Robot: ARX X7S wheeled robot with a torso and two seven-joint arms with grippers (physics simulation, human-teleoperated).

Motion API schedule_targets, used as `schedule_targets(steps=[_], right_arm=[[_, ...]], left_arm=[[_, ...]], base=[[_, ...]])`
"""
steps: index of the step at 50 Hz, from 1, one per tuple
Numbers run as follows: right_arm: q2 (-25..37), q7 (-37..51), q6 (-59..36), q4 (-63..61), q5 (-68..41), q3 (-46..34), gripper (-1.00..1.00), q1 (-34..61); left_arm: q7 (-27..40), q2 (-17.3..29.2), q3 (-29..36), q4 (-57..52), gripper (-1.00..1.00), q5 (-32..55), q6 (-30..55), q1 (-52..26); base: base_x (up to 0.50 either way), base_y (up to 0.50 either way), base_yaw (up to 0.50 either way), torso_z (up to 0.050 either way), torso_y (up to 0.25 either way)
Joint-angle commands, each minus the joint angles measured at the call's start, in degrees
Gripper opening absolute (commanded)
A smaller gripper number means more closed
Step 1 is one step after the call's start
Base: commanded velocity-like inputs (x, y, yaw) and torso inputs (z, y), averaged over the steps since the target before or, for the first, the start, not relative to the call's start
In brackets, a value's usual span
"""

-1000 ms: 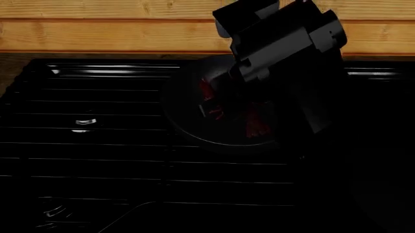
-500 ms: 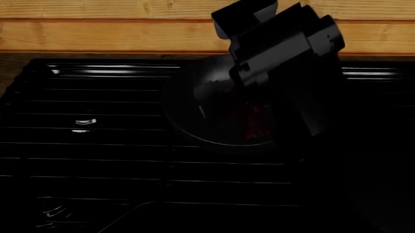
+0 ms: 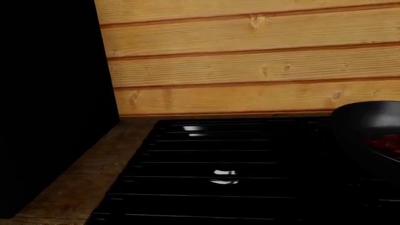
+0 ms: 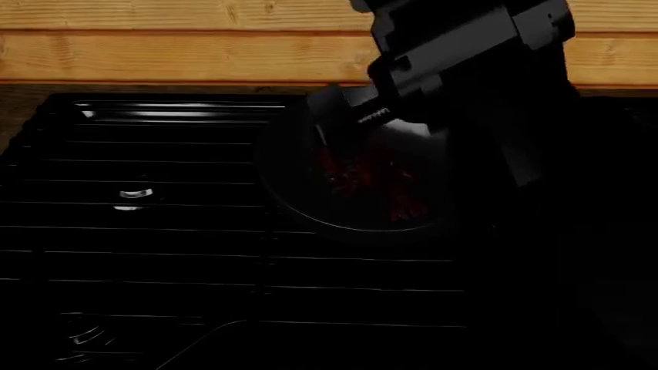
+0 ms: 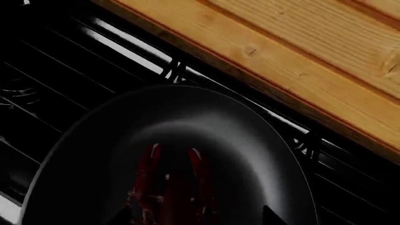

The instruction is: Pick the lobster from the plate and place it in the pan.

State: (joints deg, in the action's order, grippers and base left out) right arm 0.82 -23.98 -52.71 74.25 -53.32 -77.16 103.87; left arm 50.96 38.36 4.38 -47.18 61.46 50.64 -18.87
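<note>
dark grate [image 4: 154, 231]: lobster [image 5: 168, 192] in pan [image 5: 93, 140] (right fingers' state unclear, left unseen).

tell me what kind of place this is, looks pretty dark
Most likely a kitchen cooktop: black stove grates run across the surface, a black pan with a red lobster in it sits on them, and a wood-plank wall stands behind.

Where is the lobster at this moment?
The lobster lies inside the black pan on the dark grate, right of centre in the head view, just below the right end effector. The right wrist view shows its claws on the pan's floor.
</note>
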Motion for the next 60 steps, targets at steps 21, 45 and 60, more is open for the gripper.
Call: schedule_targets(steps=[21, 45, 60], right_arm=[[27.32, 34.58, -14.34, -54.83, -21.49, 29.37, 1.00, -9.71], [44.38, 69.61, -9.49, -94.39, -38.61, 42.66, 1.00, -25.26], [54.27, 82.23, 4.60, -115.41, -45.01, 53.04, 1.00, -41.91]], left_arm=[[-0.56, 0.02, -0.56, 0.52, 1.00, -0.30, -3.46, 0.26], [1.80, 0.65, -1.94, -0.23, 1.00, 2.37, -3.11, -0.65], [2.27, 1.42, -2.98, -0.88, 1.00, 3.16, -3.63, 0.19]], base=[[0.00, 0.00, 0.00, 0.000, 0.000], [0.00, 0.00, 0.00, 0.000, 0.000], [0.00, 0.00, 0.00, 0.000, 0.000]])
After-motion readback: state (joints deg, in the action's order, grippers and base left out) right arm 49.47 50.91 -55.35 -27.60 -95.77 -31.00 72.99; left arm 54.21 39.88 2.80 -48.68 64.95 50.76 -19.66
